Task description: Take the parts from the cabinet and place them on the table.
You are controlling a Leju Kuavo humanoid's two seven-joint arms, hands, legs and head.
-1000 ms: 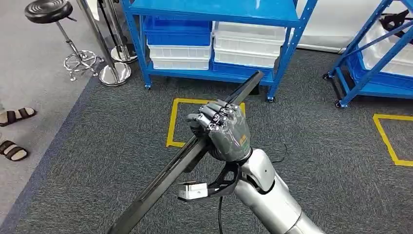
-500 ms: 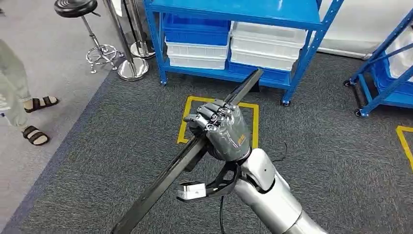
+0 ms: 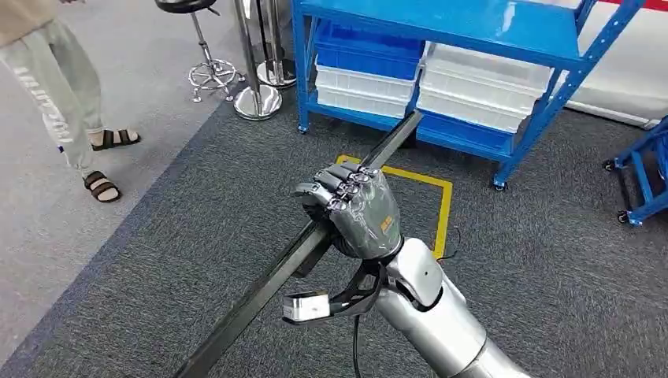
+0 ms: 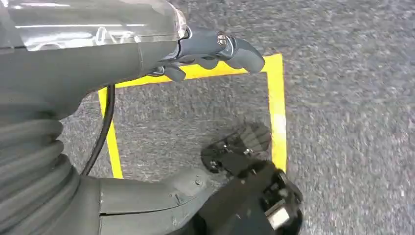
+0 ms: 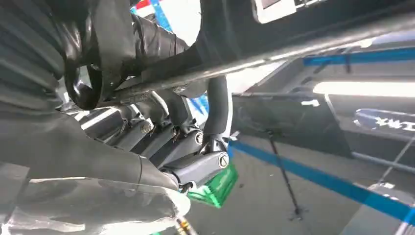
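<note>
Right hand (image 3: pixel 358 213) clenched round bar (image 3: pixel 276 276), held slantwise over carpet, far end near rack (image 3: pixel 543 118). Left hand (image 4: pixel 215 49) hangs, fingers apart, holding nothing. Risk: long bar strikes rack or person (image 3: pixel 55 87) on turning

Robot body, appearance: silver arm, grey many-fingered hands.
Right hand (image 3: pixel 358 213): dark grey glossy shell, small orange marking on its back, darker segmented fingers with silver screws. Forearm polished silver, rounded; a black bracket carries a small white-and-black camera block, thin black cable below. Left hand (image 4: pixel 215 51): grey ribbed cover, clear film over the wrist, thick grey thumb with one screw head, black cable alongside.
</note>
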